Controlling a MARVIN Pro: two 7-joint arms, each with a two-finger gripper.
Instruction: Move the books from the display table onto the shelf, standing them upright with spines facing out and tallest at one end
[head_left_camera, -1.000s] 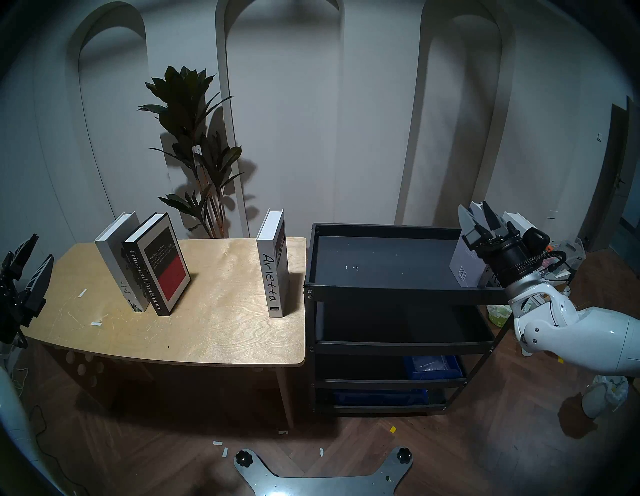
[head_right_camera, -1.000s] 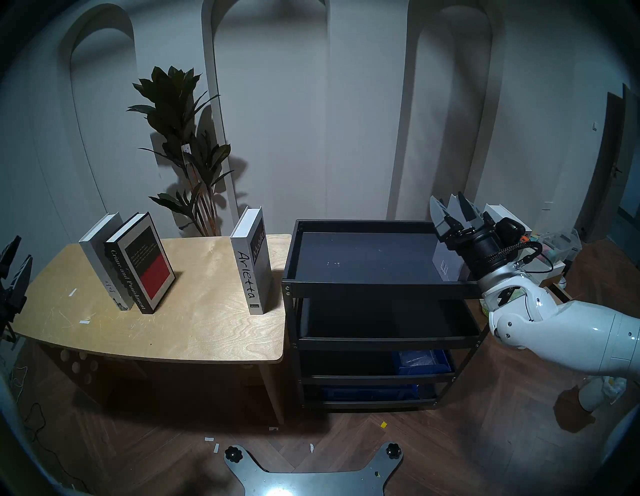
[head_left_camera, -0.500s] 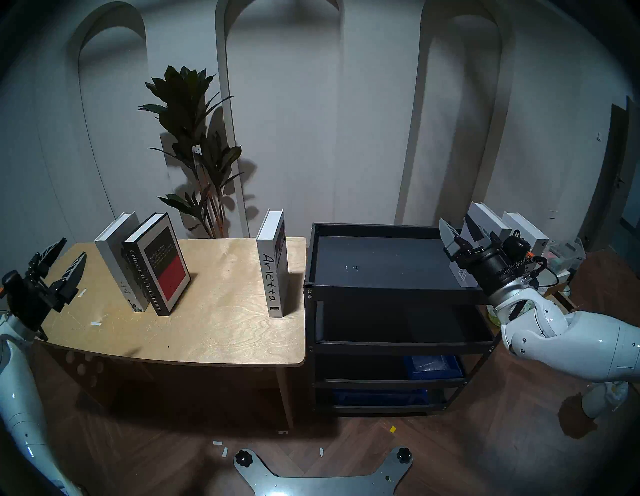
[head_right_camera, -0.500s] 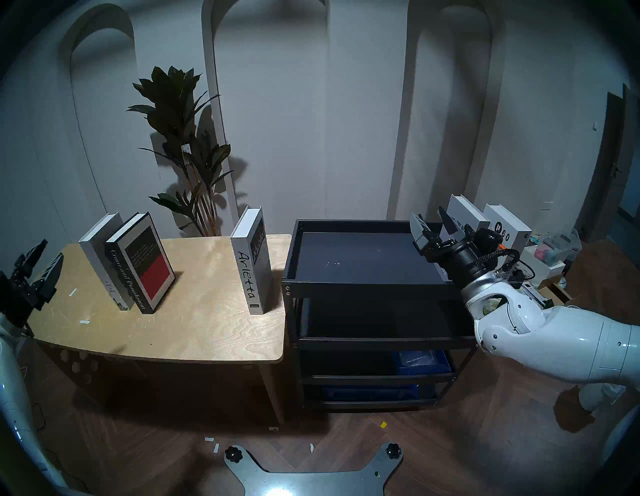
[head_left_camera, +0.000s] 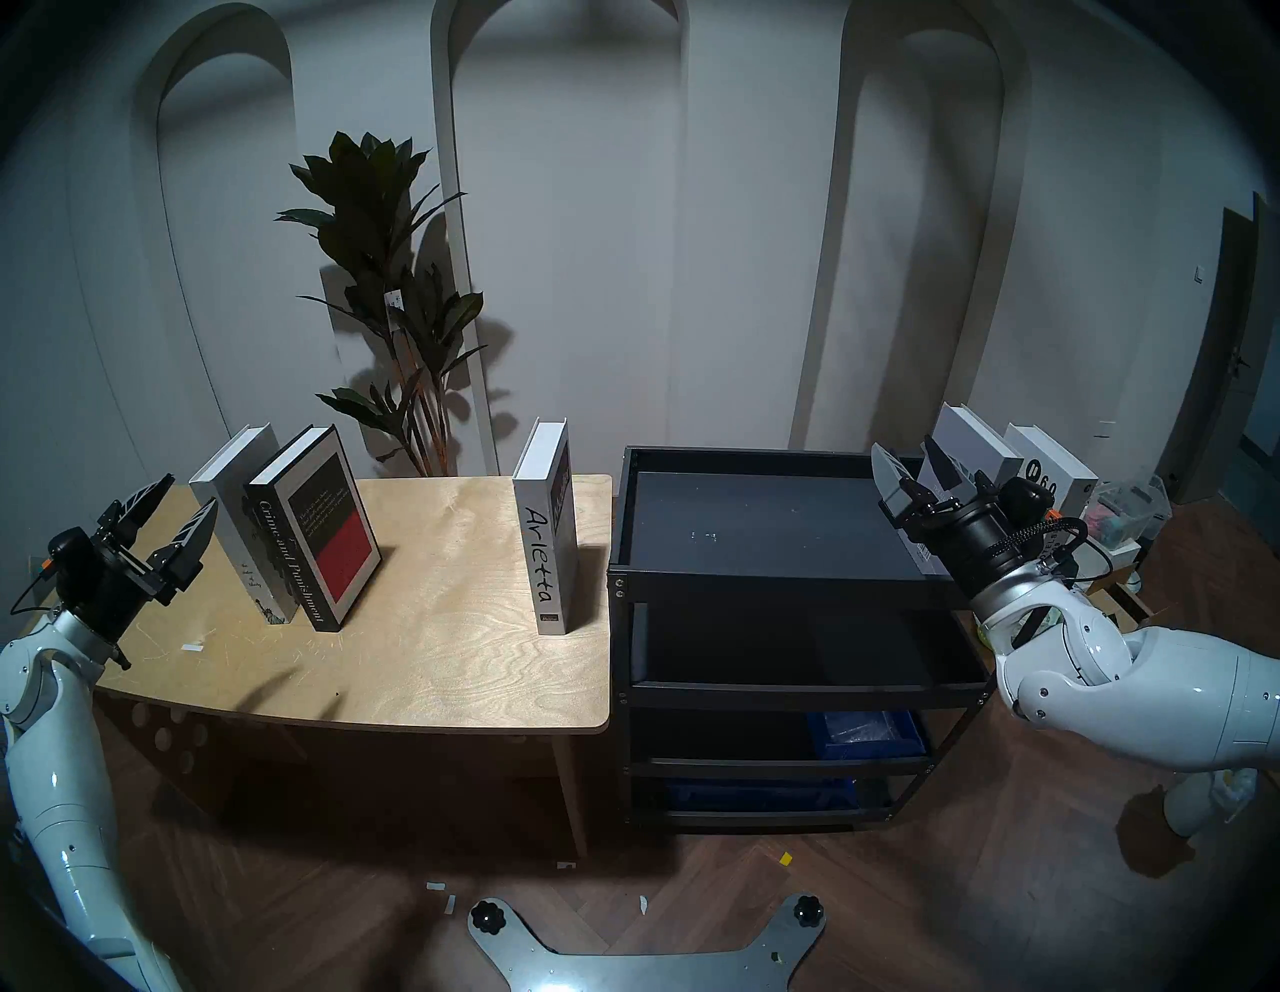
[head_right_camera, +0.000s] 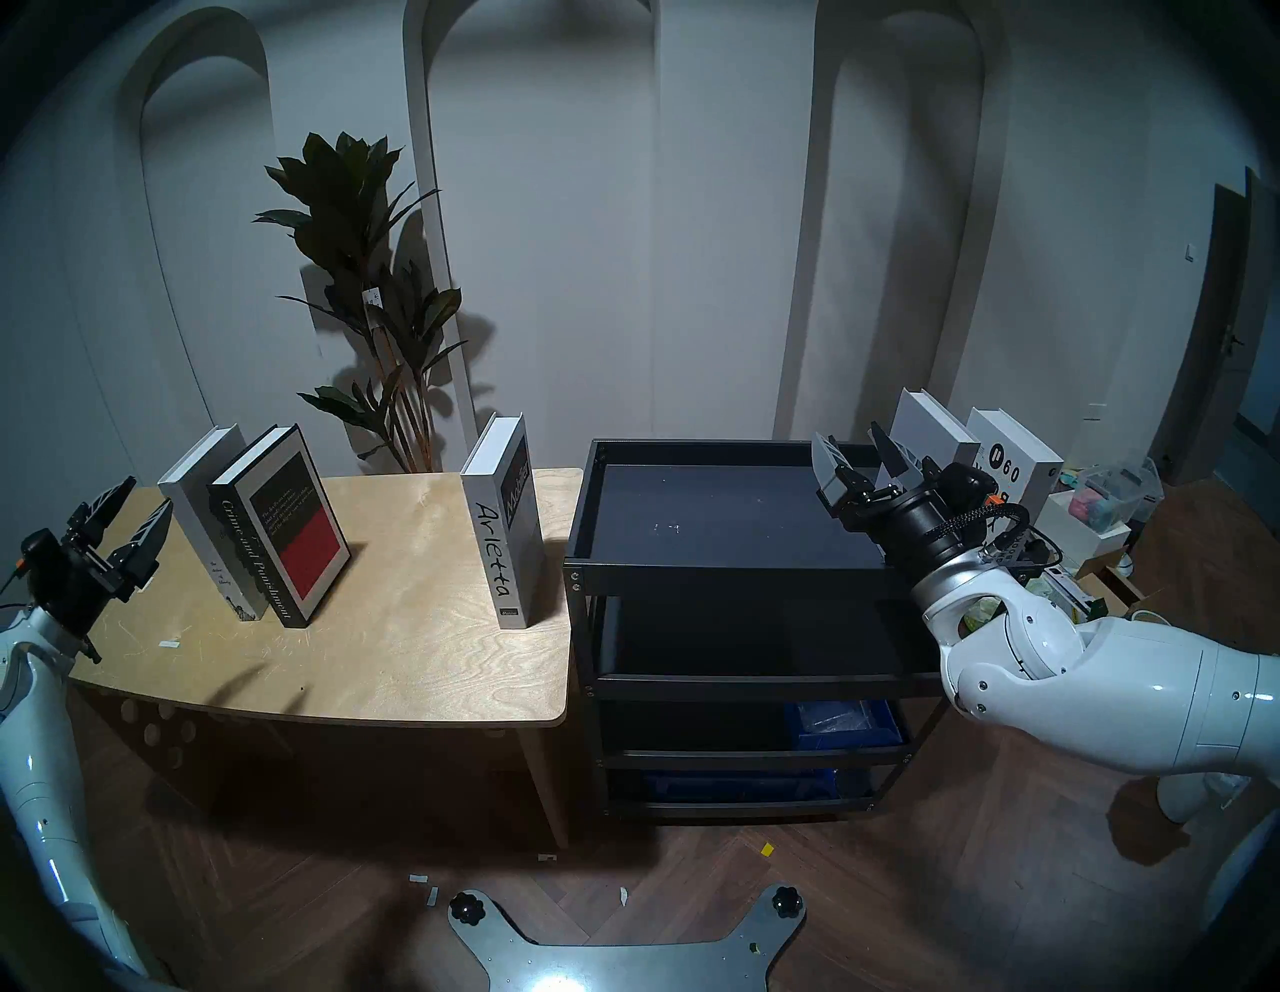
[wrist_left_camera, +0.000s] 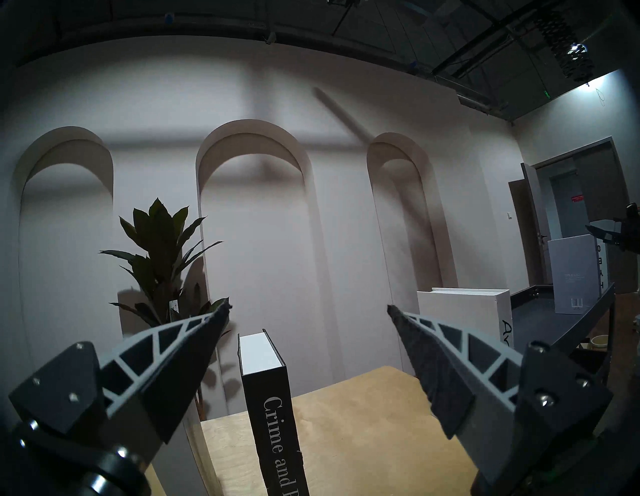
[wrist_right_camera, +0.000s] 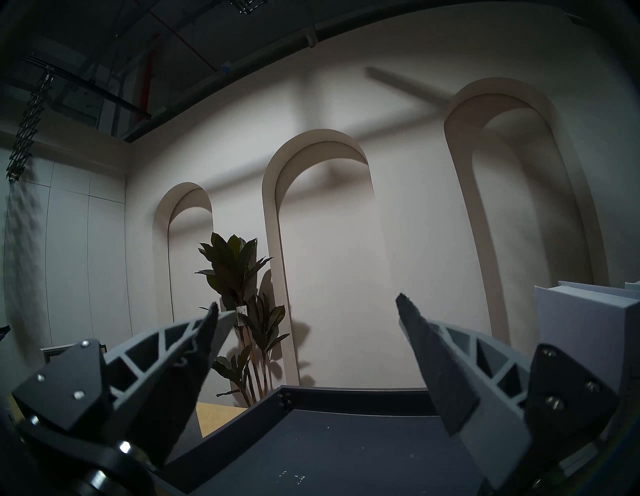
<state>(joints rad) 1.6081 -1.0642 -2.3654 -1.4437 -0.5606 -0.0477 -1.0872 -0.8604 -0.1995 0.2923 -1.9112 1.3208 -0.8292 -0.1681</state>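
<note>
- Two books stood on the shelf at its right edge: a grey book and a white book.
- Three books were on the display table: a pale book and "Crime and Punishment" leaned near the back left corner, and "Arietta" stood tall by the right edge, spine to the front.
- The left gripper was wide apart and empty, just left of the leaning pair.
- The right gripper was apart and empty too, beside the grey book.
- Next, the left one likely needs to close on a leaning book.
</note>
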